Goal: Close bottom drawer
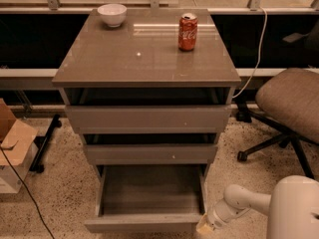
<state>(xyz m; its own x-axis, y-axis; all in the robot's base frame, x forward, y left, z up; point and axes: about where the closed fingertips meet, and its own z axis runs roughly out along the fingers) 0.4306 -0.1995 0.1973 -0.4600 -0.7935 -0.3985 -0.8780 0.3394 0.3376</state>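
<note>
I see the bottom drawer (144, 223) pulled well out of the taupe cabinet (147, 59). Its shallow grey box is open to view below the middle drawer front (149, 153), and its flat front sits at the 6 o'clock edge of my view.

My gripper (203, 226) is low down at about 5 o'clock, right at the right-hand end of that front. It looks to be touching the corner or just beside it. Whether it is apart or together I cannot tell from here, and nothing appears to be held in it.

The drawer front's long axis runs from 9 to 3 o'clock, and the drawer slides along the 6-to-12 line. From the gripper, the front stretches away toward 9 o'clock, and the cabinet body lies toward 12.

I judge the push must go toward 12 o'clock, square to the front. Pressing this far off-centre, the drawer could skew on its runners, so I would want contact nearer the middle.
</note>
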